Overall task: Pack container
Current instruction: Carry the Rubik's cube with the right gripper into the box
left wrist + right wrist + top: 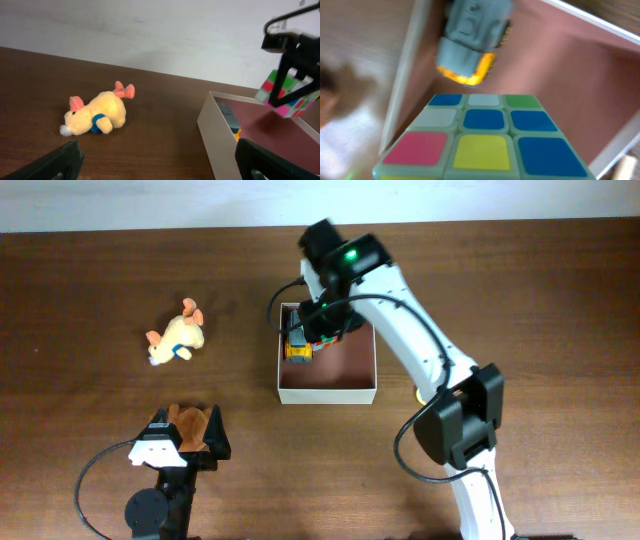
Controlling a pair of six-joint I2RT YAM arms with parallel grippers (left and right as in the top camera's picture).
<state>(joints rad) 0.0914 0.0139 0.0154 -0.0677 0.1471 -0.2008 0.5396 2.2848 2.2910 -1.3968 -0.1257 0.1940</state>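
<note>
We see a dark brown wooden table (80, 280), its edges cut off on every side but the far one. The white right arm (420, 340) reaches from the near edge across to the container (330, 394), a square shallow box with cream-white walls and a reddish-brown inside that sits at mid-table. The arm covers the container's far right corner from overhead.

The black left arm (160, 500) sits at the near left, partly cut off. The left gripper (157, 150) has its jaws wide apart. From overhead a brown furry shape (190, 418) lies between them, mostly hidden, and we cannot tell what it is or whether it touches them.

A yellow plush animal with pink ears and a blue collar (100, 114) lies on its side, well left of the container.

The right gripper (320, 330) is clamped on a multicoloured puzzle cube (485, 135), held over the container's inside and clear of its floor. The fingers stay out of the wrist view.

A grey and yellow toy vehicle (470, 40) lies inside against the left wall. Its raised detail is too blurred to read.

A small yellow bit (413, 393) peeks out beside the right arm, too hidden to identify.
</note>
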